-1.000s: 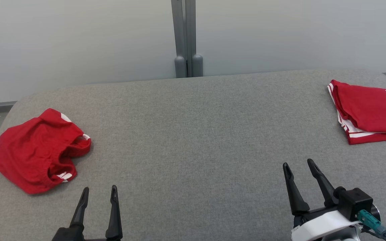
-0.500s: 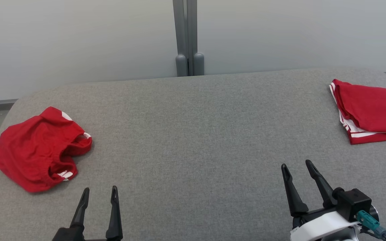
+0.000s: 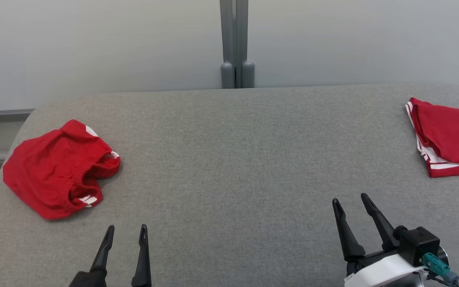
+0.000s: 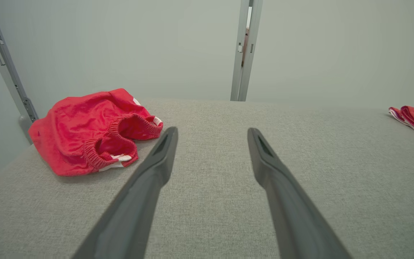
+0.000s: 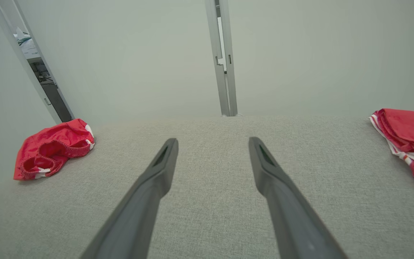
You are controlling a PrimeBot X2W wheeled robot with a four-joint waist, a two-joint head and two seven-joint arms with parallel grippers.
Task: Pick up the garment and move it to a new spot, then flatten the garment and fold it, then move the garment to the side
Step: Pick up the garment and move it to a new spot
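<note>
A crumpled red garment [image 3: 56, 169] with white trim and an elastic waistband lies at the table's left end; it also shows as the garment [image 4: 92, 131] and the garment [image 5: 50, 149]. My left gripper [image 3: 127, 231] stands open near the front edge, to the right of and nearer than the garment, apart from it. My right gripper [image 3: 350, 199] is open at the lower right with nothing between its fingers. In the wrist views the left gripper [image 4: 212, 131] and the right gripper [image 5: 212, 142] hang empty over bare cloth.
A folded red jersey [image 3: 450, 137] with white stripes lies at the table's far right edge, also the jersey [image 5: 408, 138] and the jersey [image 4: 413, 120]. The grey padded table [image 3: 233, 159] ends at a pale wall with a grey post [image 3: 235, 44] behind its middle.
The whole head view has shifted, so the camera has turned a little to the left. Both grippers stay open and the garments lie as before.
</note>
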